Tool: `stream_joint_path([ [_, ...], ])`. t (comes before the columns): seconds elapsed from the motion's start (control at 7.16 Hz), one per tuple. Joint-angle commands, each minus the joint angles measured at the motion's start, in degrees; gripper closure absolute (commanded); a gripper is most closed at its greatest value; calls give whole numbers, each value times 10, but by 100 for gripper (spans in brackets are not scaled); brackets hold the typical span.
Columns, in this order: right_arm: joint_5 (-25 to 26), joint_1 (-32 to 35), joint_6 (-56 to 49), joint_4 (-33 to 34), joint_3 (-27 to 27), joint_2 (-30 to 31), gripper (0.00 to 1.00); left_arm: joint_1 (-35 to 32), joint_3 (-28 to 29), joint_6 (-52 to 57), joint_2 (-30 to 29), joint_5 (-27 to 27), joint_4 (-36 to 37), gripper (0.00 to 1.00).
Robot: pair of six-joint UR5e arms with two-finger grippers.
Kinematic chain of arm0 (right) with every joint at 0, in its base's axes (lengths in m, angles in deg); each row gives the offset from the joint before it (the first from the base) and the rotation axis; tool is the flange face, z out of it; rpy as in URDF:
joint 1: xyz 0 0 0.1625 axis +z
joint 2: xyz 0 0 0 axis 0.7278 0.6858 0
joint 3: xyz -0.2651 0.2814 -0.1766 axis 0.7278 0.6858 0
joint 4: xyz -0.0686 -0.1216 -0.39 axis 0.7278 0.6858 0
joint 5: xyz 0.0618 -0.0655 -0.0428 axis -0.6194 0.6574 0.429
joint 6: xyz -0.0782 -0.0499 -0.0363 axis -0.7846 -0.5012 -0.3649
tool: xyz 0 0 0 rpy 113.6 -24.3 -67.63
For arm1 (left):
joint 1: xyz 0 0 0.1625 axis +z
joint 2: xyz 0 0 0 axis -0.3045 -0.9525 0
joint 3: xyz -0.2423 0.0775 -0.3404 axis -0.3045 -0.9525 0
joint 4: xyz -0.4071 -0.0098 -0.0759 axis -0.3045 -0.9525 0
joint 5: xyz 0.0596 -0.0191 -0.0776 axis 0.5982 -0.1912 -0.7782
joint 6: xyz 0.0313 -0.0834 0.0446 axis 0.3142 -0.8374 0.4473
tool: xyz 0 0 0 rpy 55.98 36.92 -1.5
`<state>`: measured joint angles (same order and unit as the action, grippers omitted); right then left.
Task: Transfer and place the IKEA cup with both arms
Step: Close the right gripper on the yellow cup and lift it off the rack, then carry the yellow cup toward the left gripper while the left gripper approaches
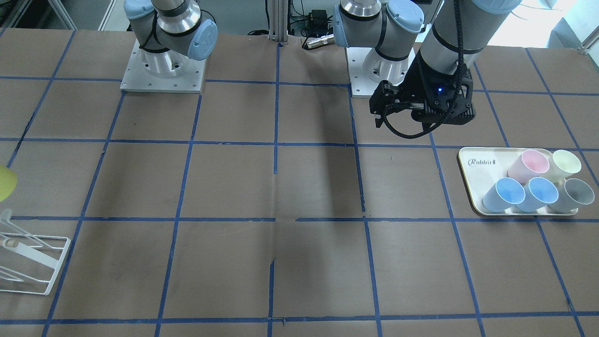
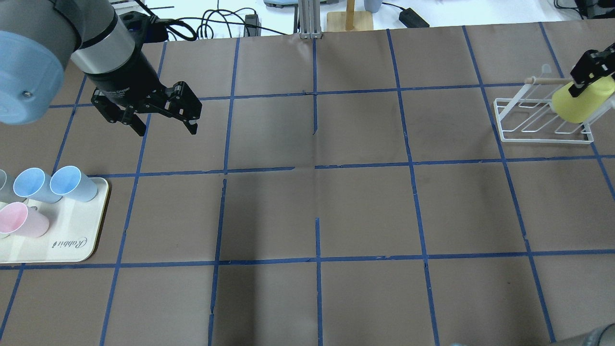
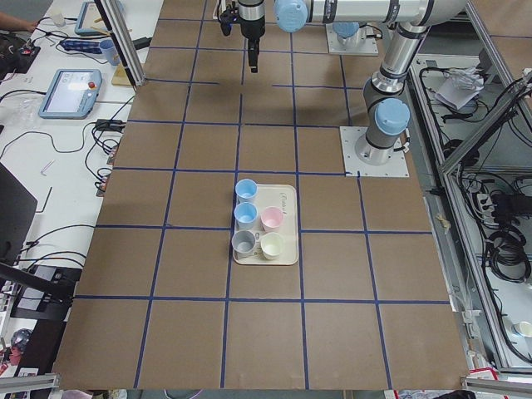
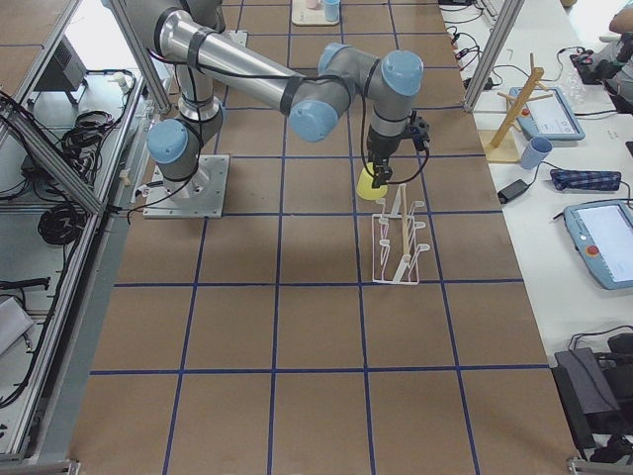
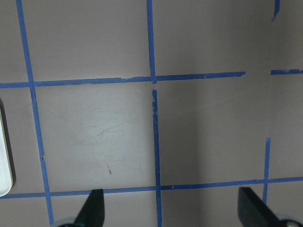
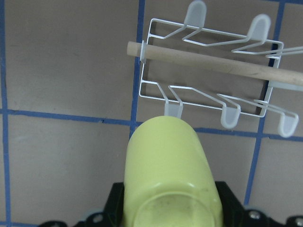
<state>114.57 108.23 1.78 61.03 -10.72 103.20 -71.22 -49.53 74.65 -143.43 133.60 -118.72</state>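
The lime-yellow IKEA cup (image 2: 576, 103) hangs in my right gripper (image 2: 587, 79), which is shut on it at the far right of the table. It is held just above the near end of a white wire rack (image 2: 543, 129). In the right wrist view the cup (image 6: 165, 170) fills the lower middle, bottom end towards the camera, with the rack (image 6: 203, 85) beyond it. My left gripper (image 2: 167, 129) is open and empty above bare table, behind the tray. Its fingertips (image 5: 94, 205) show over blue tape lines.
A cream tray (image 2: 72, 245) at the left holds two blue cups (image 2: 72, 182), a pink cup (image 2: 21, 221), a grey one and a cream-yellow one (image 1: 566, 164). A wooden dowel (image 6: 213, 61) lies across the rack. Blue tape grids the brown table.
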Motion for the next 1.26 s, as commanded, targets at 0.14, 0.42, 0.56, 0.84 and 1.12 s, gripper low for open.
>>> stream_joint_path([
  [0.14, -19, 4, -2, -100, 33, 46, 45, 0, -1, 1, 1, 1, -1, 0],
  [0.42, -159, 6, -14, -178, 32, 57, 45, 0, -1, 1, 1, 1, 0, 0],
  [0.56, -242, 7, -31, -228, 30, 56, 45, 0, -1, 0, 1, 1, -1, 0],
  [0.84, -394, 9, -60, -319, 25, 57, 45, -2, 7, -12, 2, -9, 0, 0],
  [1.12, -506, 45, -85, -385, 23, 56, 45, 2, 3, -10, -9, -25, 44, 0],
])
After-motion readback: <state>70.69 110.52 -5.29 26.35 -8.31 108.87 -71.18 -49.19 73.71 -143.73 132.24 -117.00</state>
